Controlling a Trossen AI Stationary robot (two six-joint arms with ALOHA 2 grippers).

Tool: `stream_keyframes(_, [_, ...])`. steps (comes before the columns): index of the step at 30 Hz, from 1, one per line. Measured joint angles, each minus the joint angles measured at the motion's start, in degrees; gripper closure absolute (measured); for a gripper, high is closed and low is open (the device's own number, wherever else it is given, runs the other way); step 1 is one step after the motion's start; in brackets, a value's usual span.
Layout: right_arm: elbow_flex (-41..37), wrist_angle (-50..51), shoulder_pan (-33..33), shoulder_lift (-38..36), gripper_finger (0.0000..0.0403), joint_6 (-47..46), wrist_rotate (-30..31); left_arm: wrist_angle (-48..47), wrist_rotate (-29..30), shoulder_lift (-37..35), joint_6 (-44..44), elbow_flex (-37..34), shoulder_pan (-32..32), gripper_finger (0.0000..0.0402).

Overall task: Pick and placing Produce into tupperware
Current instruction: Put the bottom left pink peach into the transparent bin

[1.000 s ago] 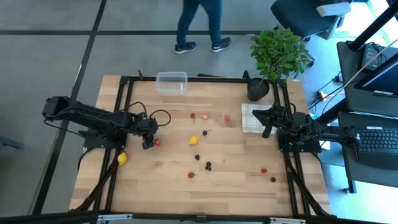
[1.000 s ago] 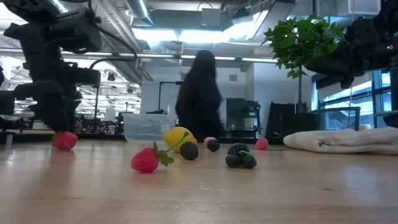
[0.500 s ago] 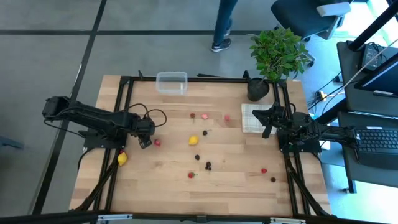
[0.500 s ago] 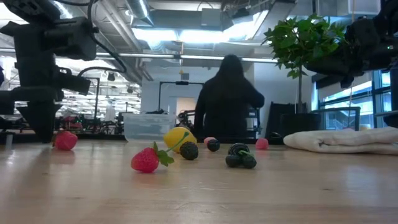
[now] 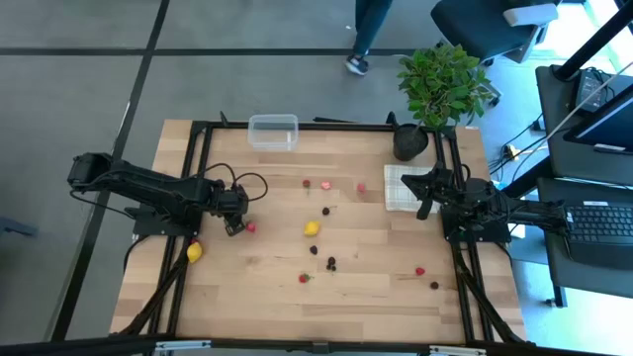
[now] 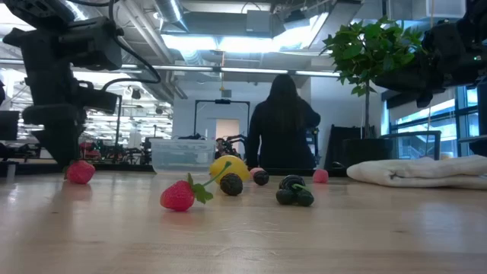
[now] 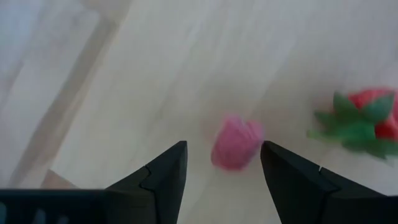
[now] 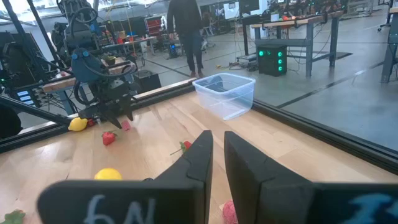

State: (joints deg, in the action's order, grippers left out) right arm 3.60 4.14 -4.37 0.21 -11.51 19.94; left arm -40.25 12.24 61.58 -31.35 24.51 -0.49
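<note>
Produce lies scattered over the middle of the wooden table (image 5: 257, 297). Left gripper (image 5: 235, 223) sits low at the table's left part, fingers (image 7: 163, 171) spread. A pink berry (image 7: 236, 142) lies just ahead of the open gap, not between the fingers and not touched. A red strawberry with green leaves (image 7: 373, 115) lies near it, apart. From above only one red piece (image 5: 251, 226) can be made out just beside this gripper.

Outward from there:
- yellow lemon (image 5: 195, 253) near the left frame rail, to the front left of the gripper; open wood around it
- second yellow lemon (image 5: 313, 228) mid-table, a dark berry (image 5: 326, 210) near it
- two red pieces (image 5: 307, 183) close together farther back, one pink piece (image 5: 361, 187) to their right
- one dark berry (image 5: 315, 249), then three dark berries (image 5: 331, 264) touching
- red strawberry (image 5: 305, 278) toward the front
- red piece (image 5: 419, 270) and dark berry (image 5: 434, 285) at front right, well apart from the rest

Count in the high view: two yellow, about six red or pink, about six dark.

Tupperware (image 5: 273, 131) stands at the table's back edge, left of centre, well apart from all fruit. Bare wood lies between it and the nearest pieces.

Right gripper (image 5: 426, 205) hovers at the right edge over a white cloth (image 5: 399, 188), fingers (image 8: 200, 158) nearly pressed together, holding nothing. Black plant pot (image 5: 409, 141) stands at the back right corner.

A person (image 6: 280, 122) stands beyond the table's far side.
</note>
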Motion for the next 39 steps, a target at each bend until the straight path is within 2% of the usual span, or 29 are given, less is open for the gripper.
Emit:
stream_keyframes(15, [0.0,0.2,0.0,0.0,0.0358,0.0,0.0,3.1,0.5,6.4,0.5,0.3,0.0,0.021])
stream_keyframes(19, [0.0,0.2,0.0,0.0,0.0358,0.0,0.0,3.6,0.1,6.5,0.5,0.2,0.0,0.0232])
stream_keyframes(31, [0.0,0.2,0.0,0.0,0.0358,0.0,0.0,3.7,-2.8,6.4,0.1,0.4,0.0,0.0336])
stream_keyframes(36, [0.0,0.1,0.0,0.0,0.0358,0.1,0.0,2.7,-4.2,6.0,0.7,4.3,0.4,0.0344])
stream_keyframes(39, [0.0,-0.1,0.0,0.0,0.0358,0.7,0.0,2.5,-1.3,6.0,3.7,8.8,2.1,0.033])
